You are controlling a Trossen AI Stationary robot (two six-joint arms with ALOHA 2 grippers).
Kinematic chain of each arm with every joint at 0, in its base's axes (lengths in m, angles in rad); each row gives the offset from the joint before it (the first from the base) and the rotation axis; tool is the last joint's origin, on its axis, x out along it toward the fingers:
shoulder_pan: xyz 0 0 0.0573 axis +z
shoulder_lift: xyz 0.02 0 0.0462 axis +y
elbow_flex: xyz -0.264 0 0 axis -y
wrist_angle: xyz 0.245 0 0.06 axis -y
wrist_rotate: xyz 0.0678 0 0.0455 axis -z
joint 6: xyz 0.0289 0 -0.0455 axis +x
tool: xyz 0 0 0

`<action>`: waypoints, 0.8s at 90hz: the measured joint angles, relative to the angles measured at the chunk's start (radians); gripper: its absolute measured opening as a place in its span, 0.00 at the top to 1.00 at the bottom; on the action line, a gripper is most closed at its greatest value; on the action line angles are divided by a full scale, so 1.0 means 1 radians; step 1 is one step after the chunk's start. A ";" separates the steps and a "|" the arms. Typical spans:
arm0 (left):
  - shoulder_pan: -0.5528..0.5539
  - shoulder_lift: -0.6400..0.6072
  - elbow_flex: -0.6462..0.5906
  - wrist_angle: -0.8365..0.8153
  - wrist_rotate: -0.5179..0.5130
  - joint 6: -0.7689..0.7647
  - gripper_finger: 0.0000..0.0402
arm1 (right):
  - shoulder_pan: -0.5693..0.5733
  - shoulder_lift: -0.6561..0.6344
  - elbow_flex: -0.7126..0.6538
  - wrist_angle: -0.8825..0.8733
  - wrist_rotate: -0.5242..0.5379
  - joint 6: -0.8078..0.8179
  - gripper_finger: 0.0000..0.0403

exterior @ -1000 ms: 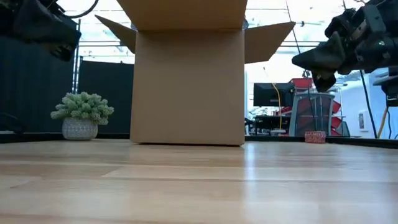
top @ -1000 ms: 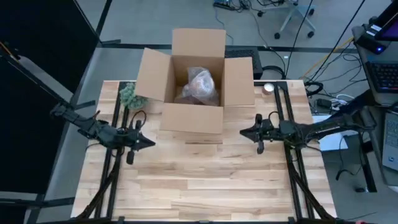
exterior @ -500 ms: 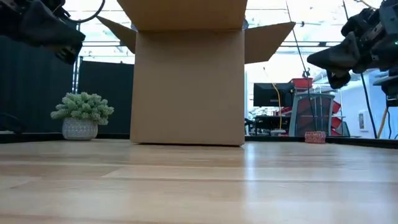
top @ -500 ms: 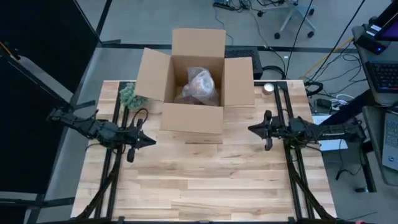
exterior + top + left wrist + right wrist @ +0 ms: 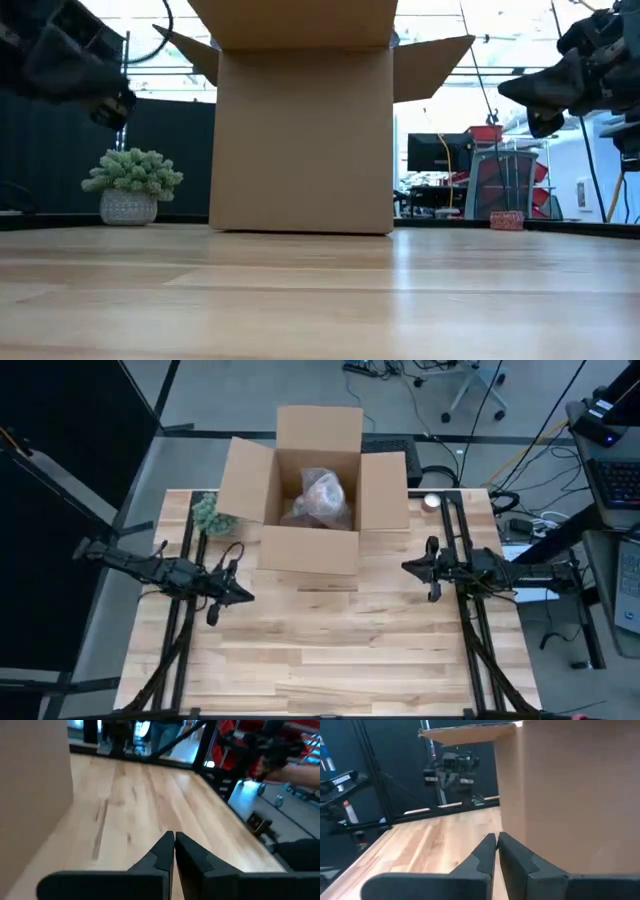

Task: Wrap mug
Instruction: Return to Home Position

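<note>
The mug (image 5: 322, 492) sits inside the open cardboard box (image 5: 308, 552), a pinkish lump under crinkly clear bubble wrap (image 5: 305, 510). The left gripper (image 5: 243, 596) hovers off the box's left front and the right gripper (image 5: 408, 567) off its right, both pinched together and empty.

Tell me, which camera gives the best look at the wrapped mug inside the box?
The high view: it looks straight down into the open box, where the wrapped mug lies as a clear bundle. The low view and both wrist views show only the box's cardboard outside, never the mug.
</note>
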 joint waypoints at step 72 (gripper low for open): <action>0.125 -0.128 -0.059 0.025 0.100 0.080 0.99 | 0.000 0.022 0.001 0.002 -0.001 -0.024 0.98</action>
